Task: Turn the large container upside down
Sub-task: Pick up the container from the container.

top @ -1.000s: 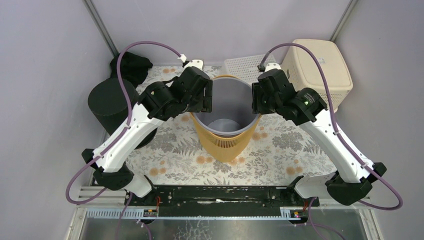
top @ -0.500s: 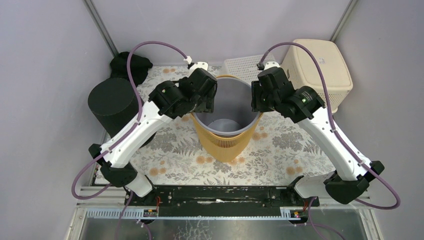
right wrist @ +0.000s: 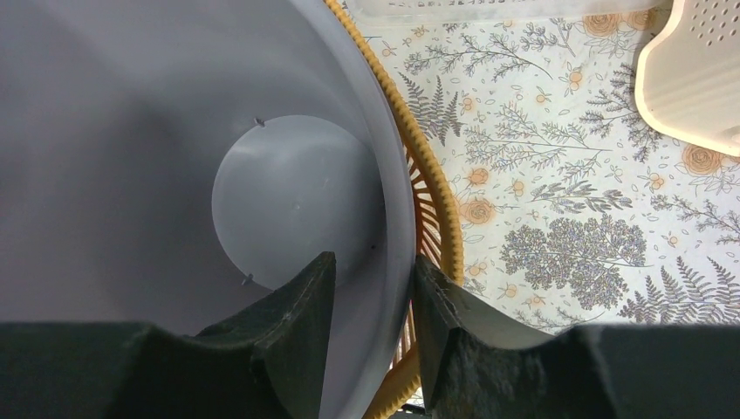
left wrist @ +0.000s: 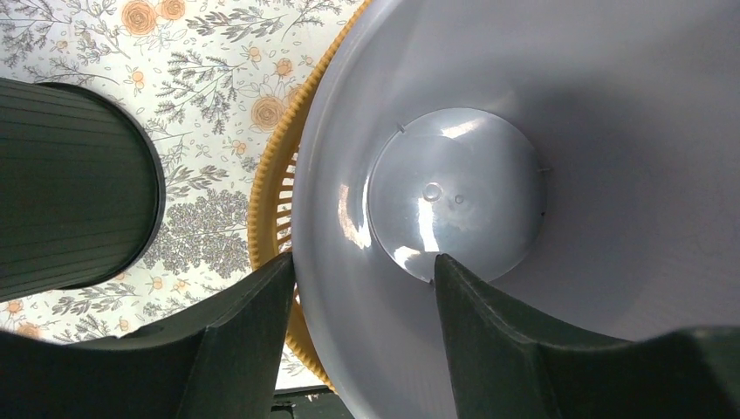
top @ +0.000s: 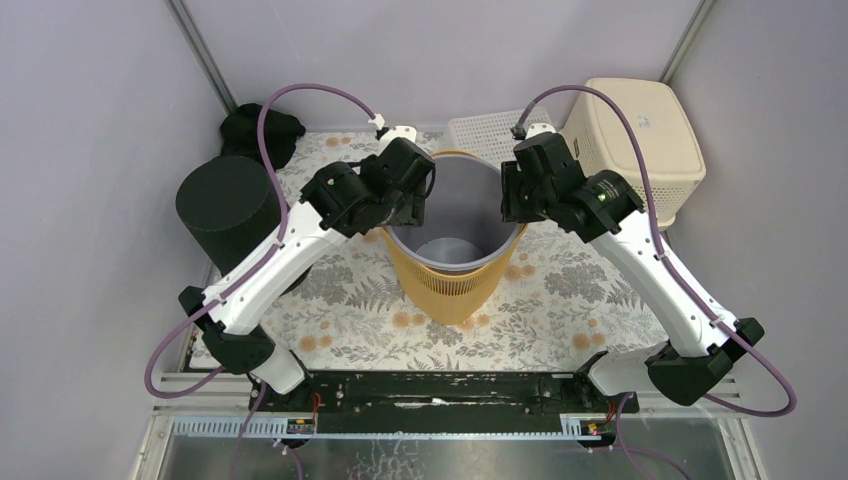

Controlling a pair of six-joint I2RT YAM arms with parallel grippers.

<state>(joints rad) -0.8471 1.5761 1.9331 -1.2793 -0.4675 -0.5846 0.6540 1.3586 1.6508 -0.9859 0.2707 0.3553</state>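
Observation:
The large container [top: 452, 288] stands upright mid-table: a yellow slatted bin with a grey liner, its mouth facing up. My left gripper [top: 414, 196] is open and straddles its left rim. In the left wrist view [left wrist: 364, 262] one finger is between the yellow wall [left wrist: 272, 188] and the liner and one is inside the grey liner. My right gripper [top: 509, 196] straddles the right rim. In the right wrist view [right wrist: 373, 259] its fingers stand close on either side of the liner wall [right wrist: 397, 218].
A black ribbed cylinder bin [top: 224, 206] stands at the left, close to the left arm. A cream perforated basket [top: 640, 130] lies upside down at the back right. A white lattice tray [top: 486, 129] and a black cloth [top: 262, 130] lie at the back.
My left arm has moved only a little, keeping its gripper over the container's left rim. The right gripper has shifted only slightly. The container has not moved.

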